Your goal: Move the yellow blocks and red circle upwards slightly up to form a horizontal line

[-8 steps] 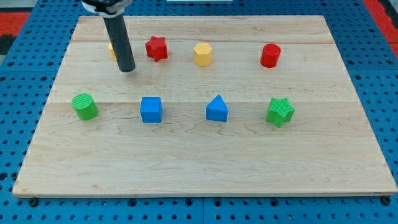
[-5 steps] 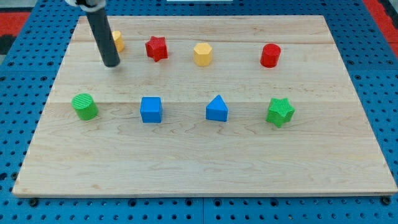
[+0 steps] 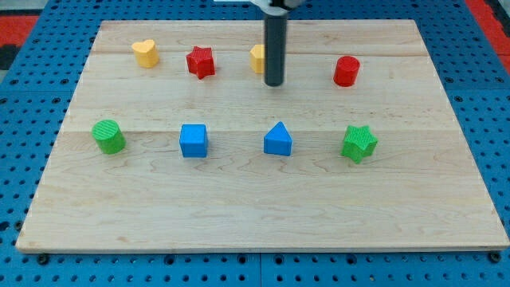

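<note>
A yellow heart block [image 3: 145, 53] sits near the view's top left. A second yellow block [image 3: 256, 58] sits at top centre, mostly hidden behind my rod, so its shape is unclear. The red circle block [image 3: 346, 71] sits at the top right. My tip [image 3: 273, 82] rests just below and to the right of the second yellow block, well left of the red circle.
A red star [image 3: 201, 61] lies between the two yellow blocks. A lower row holds a green circle [image 3: 108, 136], a blue cube [image 3: 193, 140], a blue triangle [image 3: 277, 139] and a green star [image 3: 359, 143]. All sit on the wooden board [image 3: 263, 215].
My rod has moved from beside the yellow heart at the left across to the central yellow block. The heart now shows fully, slightly higher up. The central yellow block is also slightly higher up; the other blocks have not moved.
</note>
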### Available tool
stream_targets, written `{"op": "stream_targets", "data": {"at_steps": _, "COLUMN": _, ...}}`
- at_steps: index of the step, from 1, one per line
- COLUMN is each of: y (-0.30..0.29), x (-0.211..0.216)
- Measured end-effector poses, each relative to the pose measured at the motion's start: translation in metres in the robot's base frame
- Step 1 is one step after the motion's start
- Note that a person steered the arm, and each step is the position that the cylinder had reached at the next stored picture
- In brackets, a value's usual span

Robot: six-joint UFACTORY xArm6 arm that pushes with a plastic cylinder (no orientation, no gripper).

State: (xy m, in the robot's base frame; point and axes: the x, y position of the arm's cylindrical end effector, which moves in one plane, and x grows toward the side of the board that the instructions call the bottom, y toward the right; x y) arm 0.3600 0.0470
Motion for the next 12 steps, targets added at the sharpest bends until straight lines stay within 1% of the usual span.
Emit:
{"op": "stream_targets", "data": {"at_steps": 1, "y": 0.08, "x": 0.007}}
{"op": "stream_targets", "data": {"at_steps": 2, "y": 0.107, "x": -0.006}}
{"op": "stream_targets", "data": {"at_steps": 3, "y": 0.113, "x": -0.025}}
{"op": "stream_targets", "data": {"at_steps": 4, "y": 0.1, "x": -0.025}}
{"op": "stream_targets", "data": {"at_steps": 5, "y": 0.076, "x": -0.011}}
{"op": "stream_targets", "data": {"at_steps": 6, "y": 0.07, "x": -0.022}}
{"op": "stream_targets", "data": {"at_steps": 8, "y": 0.061, "x": -0.08}}
{"op": "stream_targets", "data": {"at_steps": 9, "y": 0.044, "x": -0.091}}
{"op": "stream_targets", "data": {"at_steps": 10, "y": 0.025, "x": -0.113}}
{"op": "stream_targets", "data": {"at_steps": 11, "y": 0.059, "x": -0.114}}
{"op": "stream_targets", "data": {"at_steps": 12, "y": 0.07, "x": -0.084}}
